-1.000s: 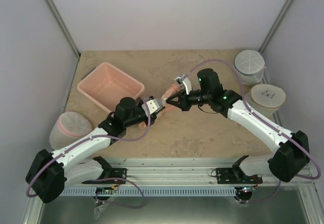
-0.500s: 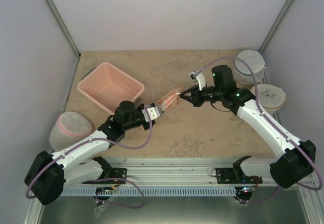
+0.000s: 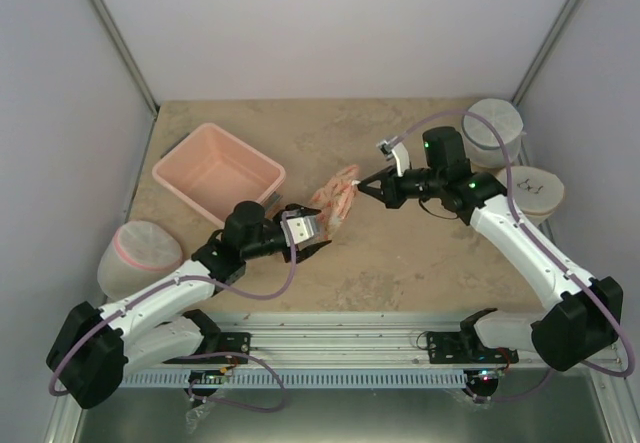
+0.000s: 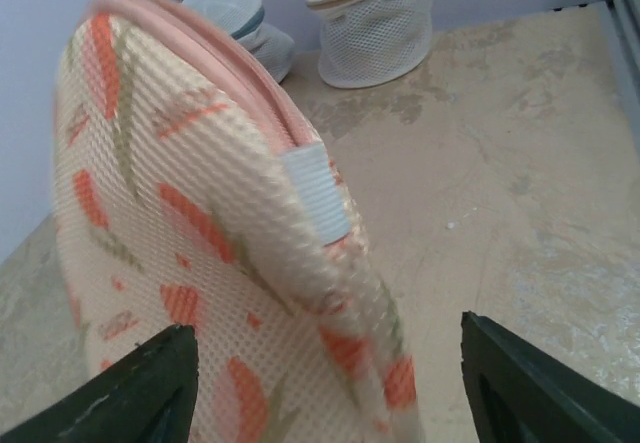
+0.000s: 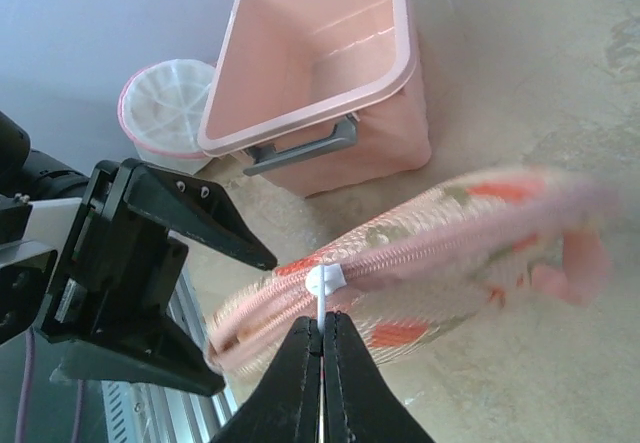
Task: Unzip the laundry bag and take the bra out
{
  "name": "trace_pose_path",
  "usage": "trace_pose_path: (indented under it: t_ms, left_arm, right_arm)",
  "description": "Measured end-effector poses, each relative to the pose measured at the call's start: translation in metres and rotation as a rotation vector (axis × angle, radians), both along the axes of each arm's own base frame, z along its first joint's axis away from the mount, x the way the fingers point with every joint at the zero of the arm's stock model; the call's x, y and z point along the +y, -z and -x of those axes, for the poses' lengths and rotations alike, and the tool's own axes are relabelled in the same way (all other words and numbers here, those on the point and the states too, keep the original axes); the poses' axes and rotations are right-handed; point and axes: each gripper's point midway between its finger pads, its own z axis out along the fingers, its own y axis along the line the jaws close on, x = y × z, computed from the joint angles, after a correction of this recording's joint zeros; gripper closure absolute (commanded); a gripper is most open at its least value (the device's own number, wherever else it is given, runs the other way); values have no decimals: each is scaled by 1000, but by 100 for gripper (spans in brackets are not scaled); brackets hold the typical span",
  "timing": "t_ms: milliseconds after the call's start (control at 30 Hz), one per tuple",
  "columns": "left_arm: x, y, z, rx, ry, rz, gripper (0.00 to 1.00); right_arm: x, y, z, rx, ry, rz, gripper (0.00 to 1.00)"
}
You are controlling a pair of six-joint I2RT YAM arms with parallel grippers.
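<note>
The right end effector [image 5: 322,335] is clamped on the white zip pull [image 5: 325,283] of the laundry bag [image 5: 440,228], which hangs tilted from that pinch. The left end effector [image 3: 308,229] stands open, its jaws on either side of the bag's near end without gripping it. The bra does not show; I judge it is inside the bag. With nothing anchoring the fabric, a tug on the pull could drag the whole bag instead of running the zip, or the small tab could slip free. Below lies a mottled beige tabletop [image 3: 400,263] carrying a pink tub [image 3: 217,168] and white mesh drums [image 3: 492,128], with pale walls around.
</note>
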Motion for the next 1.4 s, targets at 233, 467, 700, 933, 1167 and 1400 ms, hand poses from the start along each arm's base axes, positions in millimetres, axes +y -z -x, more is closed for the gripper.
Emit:
trace_pose_path:
  t_ms: [233, 467, 700, 933, 1167, 1400]
  left_arm:
    - [-9, -39, 7, 53, 41, 126, 20]
    - [-17, -100, 2, 149, 25, 337, 32]
    - [-9, -97, -18, 183, -108, 351, 50]
    - [-3, -92, -26, 143, -158, 316, 87]
    - [-2, -93, -28, 107, -160, 308, 100]
    - [0, -93, -24, 46, -147, 295, 100]
  right_arm:
    - [8, -7, -2, -9, 32, -3, 99]
    - [33, -20, 10, -38, 21, -36, 99]
    - [49, -36, 20, -74, -11, -64, 99]
    - [52, -40, 21, -88, -15, -70, 99]
    - [48, -41, 17, -106, 1, -63, 99]
    - [11, -33, -5, -103, 102, -53, 99]
